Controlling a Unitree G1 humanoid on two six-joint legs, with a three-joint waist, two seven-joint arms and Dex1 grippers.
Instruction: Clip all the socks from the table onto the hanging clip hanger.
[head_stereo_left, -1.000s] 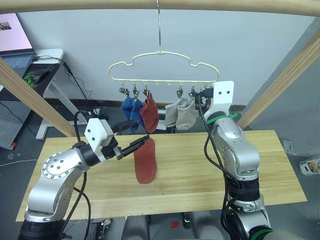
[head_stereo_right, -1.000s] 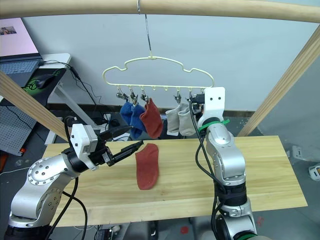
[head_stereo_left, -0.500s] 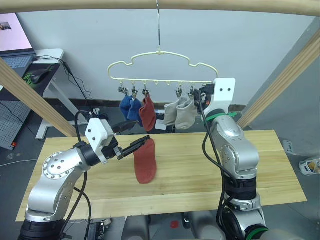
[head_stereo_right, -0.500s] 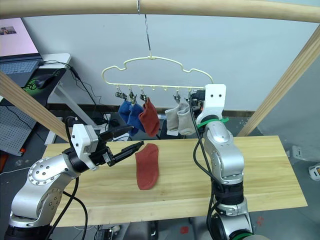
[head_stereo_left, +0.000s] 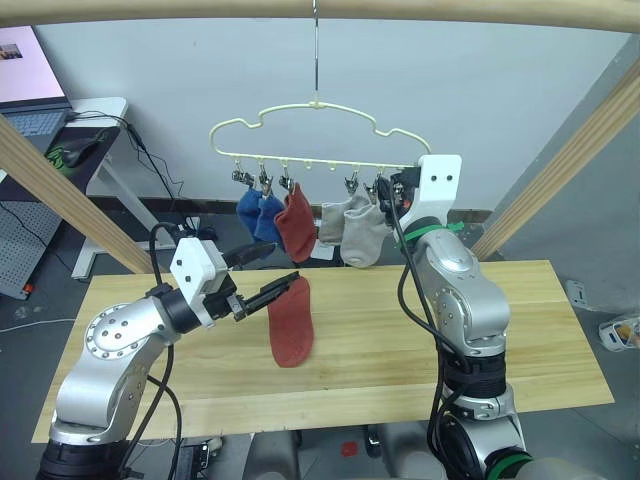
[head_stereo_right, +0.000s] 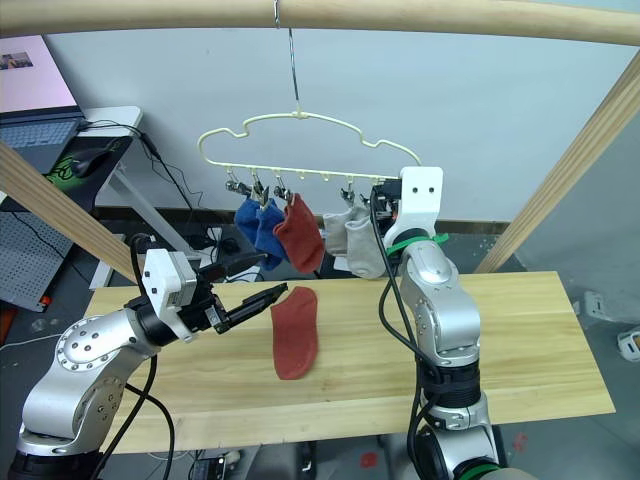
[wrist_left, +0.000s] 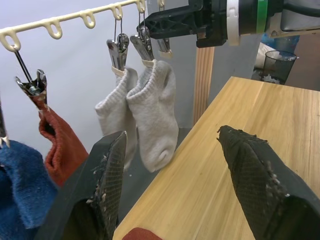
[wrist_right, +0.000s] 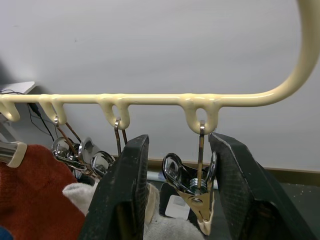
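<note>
My right hand, fingers apart, straddles the end clip of the clip hanger, so I should squeeze it squarely while my left hand, also parted, stays still beside the rust red sock on the desk.

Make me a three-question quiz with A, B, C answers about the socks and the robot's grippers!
1. Where is the red sock that is not yet clipped?
A. on the floor
B. on the table
C. on the laptop

2. How many socks hang on the hanger?
A. two
B. five
C. seven

3. How is the left gripper?
A. open, holding nothing
B. shut on a blue sock
C. shut on a clip

Answers:
1 B, it lies flat on the wood.
2 B, two blue, one red and two grey hang from clips.
3 A, its fingers are spread apart with nothing between them.
</note>
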